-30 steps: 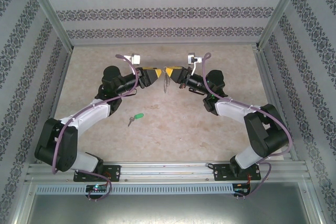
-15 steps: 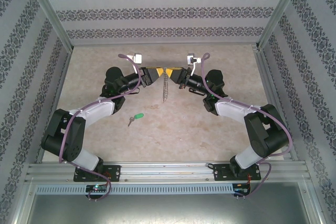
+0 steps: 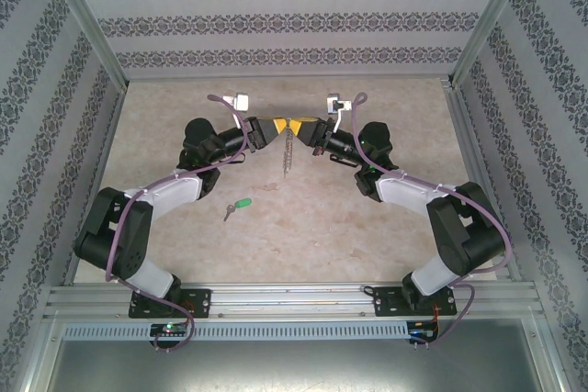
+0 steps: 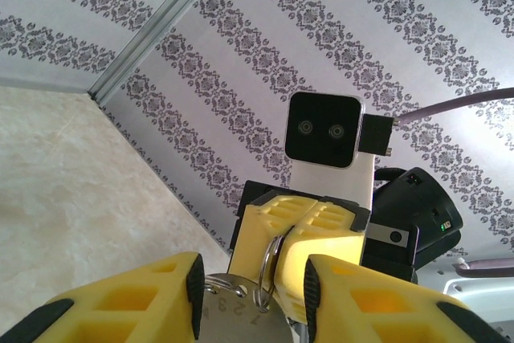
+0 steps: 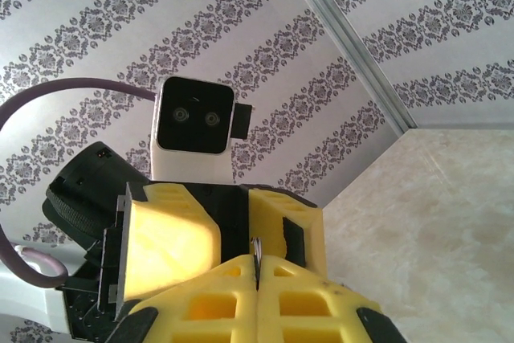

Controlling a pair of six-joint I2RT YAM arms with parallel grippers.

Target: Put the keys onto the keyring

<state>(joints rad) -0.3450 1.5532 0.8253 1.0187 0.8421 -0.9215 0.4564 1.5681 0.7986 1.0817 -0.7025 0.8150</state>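
Observation:
The keyring (image 3: 288,147) hangs in the air at the back middle, its chain dangling straight down. My right gripper (image 3: 306,126) is shut on its wire ring (image 5: 255,248), pinched edge-on between the yellow fingers (image 5: 321,307). My left gripper (image 3: 273,126) faces it tip to tip. In the left wrist view its jaws (image 4: 253,287) stand apart around the ring (image 4: 267,267) and a round numbered metal tag (image 4: 233,315), with a gap on the right side. The green-headed key (image 3: 238,205) lies alone on the table, nearer the left arm.
Patterned walls (image 3: 294,25) enclose the table on three sides, with metal corner posts (image 3: 87,29). The beige tabletop (image 3: 303,218) stretches between the arms. A metal rail (image 3: 294,298) with both arm bases runs along the near edge.
The left arm has kept its gripper close to the right gripper's tips and its jaws have narrowed around the ring. The chain now hangs straight. Right arm and key have not moved.

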